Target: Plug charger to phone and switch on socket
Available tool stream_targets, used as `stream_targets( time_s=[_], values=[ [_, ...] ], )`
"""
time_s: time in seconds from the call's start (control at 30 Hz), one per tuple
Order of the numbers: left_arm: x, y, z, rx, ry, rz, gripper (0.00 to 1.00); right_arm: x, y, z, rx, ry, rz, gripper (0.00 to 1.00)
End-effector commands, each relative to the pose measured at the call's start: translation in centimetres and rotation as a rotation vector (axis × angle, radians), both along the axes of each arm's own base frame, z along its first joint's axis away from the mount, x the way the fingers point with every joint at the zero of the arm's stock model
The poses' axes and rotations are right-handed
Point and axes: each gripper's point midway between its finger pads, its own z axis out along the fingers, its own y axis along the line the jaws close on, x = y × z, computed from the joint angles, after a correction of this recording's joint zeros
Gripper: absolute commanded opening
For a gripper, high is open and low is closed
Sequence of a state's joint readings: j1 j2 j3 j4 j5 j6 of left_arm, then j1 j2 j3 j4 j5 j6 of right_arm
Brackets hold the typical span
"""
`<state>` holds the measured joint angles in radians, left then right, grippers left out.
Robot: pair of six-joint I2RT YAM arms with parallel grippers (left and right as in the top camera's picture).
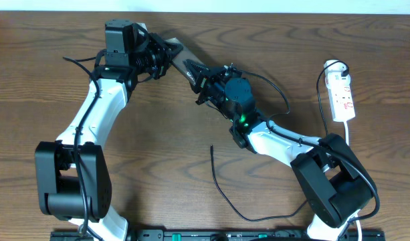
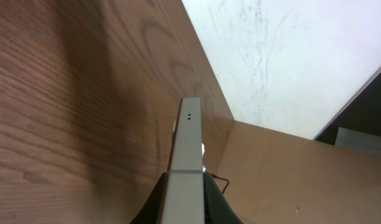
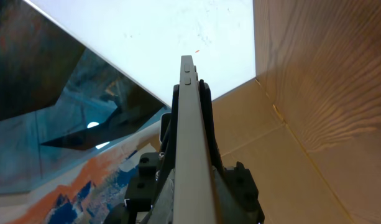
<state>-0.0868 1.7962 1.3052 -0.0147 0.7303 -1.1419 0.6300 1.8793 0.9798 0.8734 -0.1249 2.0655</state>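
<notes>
The phone (image 1: pixel 186 65) is held off the table between my two grippers, near the back centre. My left gripper (image 1: pixel 167 57) is shut on one end and my right gripper (image 1: pixel 203 81) is shut on the other. In the left wrist view the phone (image 2: pixel 188 149) shows edge-on as a grey strip between my fingers (image 2: pixel 185 198). The right wrist view shows the same grey edge (image 3: pixel 191 137) clamped by that gripper (image 3: pixel 193 193). The charger (image 1: pixel 221 187), a thin black cable, lies loose on the table in front, its tip (image 1: pixel 212 146) pointing away. The socket (image 1: pixel 342 96) lies at the far right.
A black cord (image 1: pixel 322 100) loops beside the socket, and a black plug (image 1: pixel 341 67) sits at its far end. The right arm's base (image 1: pixel 332 181) stands near the front right, the left arm's base (image 1: pixel 135 239) at the front left. A black rail (image 1: pixel 218 235) runs along the front edge.
</notes>
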Motion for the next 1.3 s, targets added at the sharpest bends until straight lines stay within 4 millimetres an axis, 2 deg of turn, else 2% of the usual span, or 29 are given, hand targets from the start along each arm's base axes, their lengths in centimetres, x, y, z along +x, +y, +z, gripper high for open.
stream_targets(
  time_s=[0.0, 0.03, 0.1, 0.2, 0.23, 0.27, 0.33, 0.37, 0.47, 0.57, 0.67, 0.7, 0.73, 0.77, 0.9, 1.0, 1.1, 1.17, 1.27],
  values=[
    [0.2, -0.1, 0.0, 0.014, -0.022, -0.009, 0.07, -0.5, 0.9, 0.9, -0.008, -0.034, 0.034, 0.02],
    [0.2, -0.1, 0.0, 0.014, -0.022, -0.009, 0.07, -0.5, 0.9, 0.9, -0.008, -0.034, 0.034, 0.02],
    [0.2, 0.0, 0.0, 0.016, -0.022, -0.007, 0.07, -0.5, 0.9, 0.9, -0.008, -0.034, 0.034, 0.13],
    [0.3, 0.0, 0.0, 0.017, -0.022, -0.006, 0.07, -0.5, 0.9, 0.9, -0.008, -0.034, 0.034, 0.43],
    [0.3, 0.0, 0.0, 0.017, -0.022, -0.006, 0.07, -0.5, 0.9, 0.9, -0.008, -0.034, 0.034, 0.47],
    [0.3, 0.0, 0.0, 0.017, -0.022, -0.004, 0.07, -0.5, 1.0, 0.9, -0.008, -0.034, 0.035, 0.68],
    [0.3, 0.0, 0.0, 0.021, -0.025, -0.005, 0.08, -0.6, 1.0, 0.9, -0.008, -0.035, 0.039, 0.94],
    [0.3, 0.1, 0.0, 0.028, -0.033, -0.009, 0.07, -0.7, 1.1, 0.9, -0.008, -0.035, 0.046, 0.99],
    [0.4, 0.6, -0.2, 0.032, -0.028, -0.001, 0.08, -0.9, 1.2, 0.8, -0.008, -0.035, 0.063, 0.99],
    [0.7, 2.4, -0.1, 0.027, -0.026, 0.027, 0.08, -0.9, 1.2, 0.7, -0.011, -0.031, 0.075, 0.99],
    [1.0, 5.6, 0.3, -0.011, -0.025, 0.056, 0.07, -0.8, 0.8, 0.1, -0.047, -0.042, 0.090, 0.99],
    [1.1, 7.5, 0.6, -0.036, -0.026, 0.070, 0.07, -0.7, 0.5, -0.8, -0.079, -0.023, 0.102, 0.99],
    [1.0, 8.3, 0.7, -0.049, -0.026, 0.074, 0.08, -0.7, 0.4, -1.4, -0.101, -0.012, 0.107, 0.99],
    [0.7, 10.1, 1.2, -0.087, -0.030, 0.071, 0.07, -0.6, -0.1, -3.1, -0.180, 0.003, 0.117, 0.99],
    [-0.4, 12.2, 2.6, -0.174, -0.051, 0.019, 0.07, -0.6, -1.3, -5.8, -0.407, -0.074, 0.149, 0.99],
    [-1.3, 12.9, 4.0, -0.214, -0.113, -0.052, 0.07, -0.6, -1.9, -7.0, -0.598, -0.204, 0.192, 0.99],
    [-2.3, 12.9, 5.9, -0.245, -0.212, -0.157, 0.07, -0.7, -2.1, -6.8, -0.777, -0.447, 0.280, 0.99],
    [-3.0, 12.5, 7.2, -0.249, -0.296, -0.239, 0.07, -0.7, -2.4, -6.8, -0.809, -0.508, 0.331, 0.99],
    [-4.6, 11.6, 9.5, -0.245, -0.439, -0.395, 0.08, 0.1, -4.1, -7.1, -0.857, -0.515, 0.409, 0.99]
  ],
)
